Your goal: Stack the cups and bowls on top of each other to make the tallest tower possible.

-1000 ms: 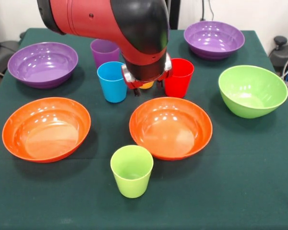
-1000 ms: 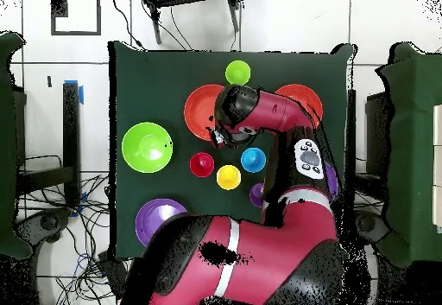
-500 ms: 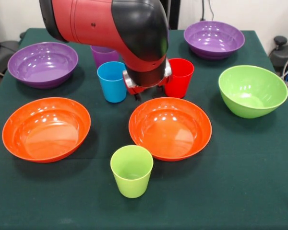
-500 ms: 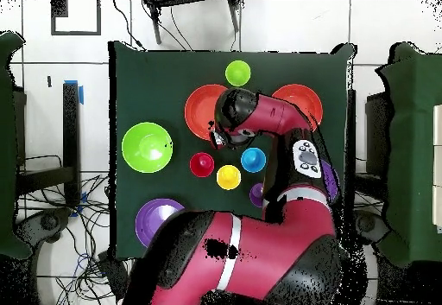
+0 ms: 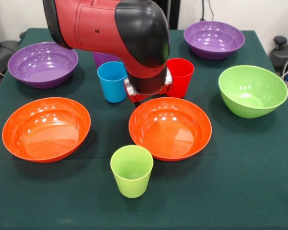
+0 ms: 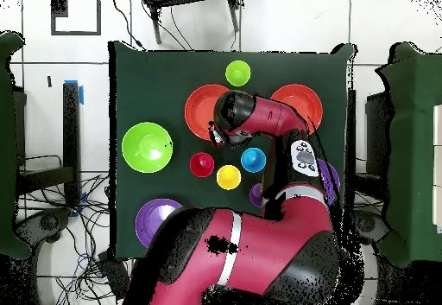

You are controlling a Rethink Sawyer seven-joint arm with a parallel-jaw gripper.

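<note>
My gripper (image 5: pixel 146 98) hangs under the arm's wrist, just over the far rim of the middle orange bowl (image 5: pixel 170 129), and is mostly hidden. A light green cup (image 5: pixel 131 170) stands alone in front of that bowl. The blue cup (image 5: pixel 112 81) and red cup (image 5: pixel 181 76) flank the wrist. The purple cup (image 5: pixel 102 58) peeks out behind it. The yellow cup shows only in the overhead view (image 6: pixel 229 177). A second orange bowl (image 5: pixel 46 128) sits at the left. Every piece stands alone on the cloth.
Two purple bowls (image 5: pixel 43 63) (image 5: pixel 214 38) sit at the far corners. The deep green bowl (image 5: pixel 252 91) is at the right. The bulky arm (image 6: pixel 268 116) covers the table's lower right in the overhead view.
The wrist has moved toward the middle orange bowl's far rim. It now hides the yellow cup in the front view. The cups and bowls have not moved.
</note>
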